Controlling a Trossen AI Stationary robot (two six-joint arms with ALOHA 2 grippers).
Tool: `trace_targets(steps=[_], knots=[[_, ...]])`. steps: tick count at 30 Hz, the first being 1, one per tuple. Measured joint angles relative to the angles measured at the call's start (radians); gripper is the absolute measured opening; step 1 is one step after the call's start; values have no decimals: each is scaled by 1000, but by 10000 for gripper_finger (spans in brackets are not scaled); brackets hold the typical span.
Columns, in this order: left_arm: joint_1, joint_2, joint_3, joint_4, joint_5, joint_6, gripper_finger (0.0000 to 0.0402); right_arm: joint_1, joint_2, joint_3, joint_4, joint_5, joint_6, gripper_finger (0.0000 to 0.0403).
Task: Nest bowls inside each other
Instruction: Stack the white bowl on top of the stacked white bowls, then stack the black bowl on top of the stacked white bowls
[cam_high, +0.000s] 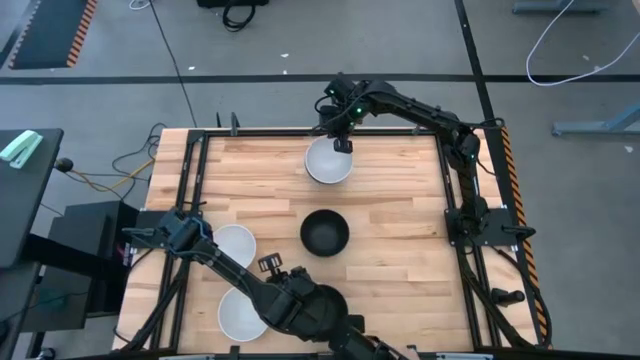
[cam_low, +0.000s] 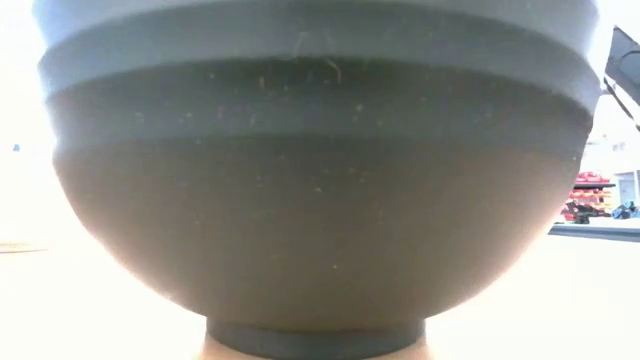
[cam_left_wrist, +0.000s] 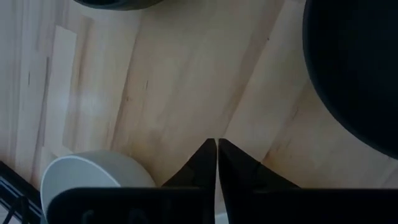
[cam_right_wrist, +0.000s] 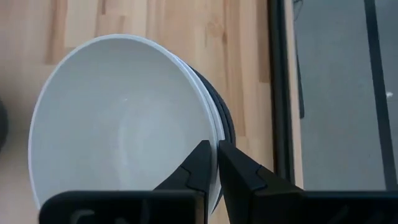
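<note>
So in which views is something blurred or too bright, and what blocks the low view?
Low view: a dark bowl stands right before the lens and fills the picture, soft in focus, with the background on both sides washed out white. Left wrist view: a black bowl and the table look soft. High view: evenly lit, the stack of bowls clear under the right gripper.

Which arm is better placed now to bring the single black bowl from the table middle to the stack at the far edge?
The left. The right gripper is shut on the rim of the white-topped stack of bowls, and the matte black bowl lies just beyond. The left gripper, shut and empty, hovers beside the black bowl.
</note>
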Motion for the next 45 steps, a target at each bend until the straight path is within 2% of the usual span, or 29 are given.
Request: trace_targets(steps=[7, 13, 24, 30, 35, 38, 40, 45], knots=[[1, 0, 0, 0, -6, 17, 11, -27, 3, -32, -2, -8, 3, 37], [8, 0, 0, 0, -15, 32, 23, -38, 4, -34, 2, -13, 3, 40], [25, 0, 0, 0, -24, 59, 28, -72, 4, -34, 12, 20, 48, 108], [45, 0, 0, 0, -44, 90, 17, -80, -1, -33, 0, 27, 46, 123], [68, 0, 0, 15, -36, 149, 18, -84, -66, -31, -151, 62, 95, 121], [71, 0, 0, 113, -14, 237, 20, -79, -119, -39, -253, 71, 155, 119], [71, 0, 1, 170, -9, 270, 20, -67, -174, -54, -273, 71, 199, 119], [88, 0, 1, 152, -5, 305, 20, 4, -358, -142, -259, 71, 269, 119]])
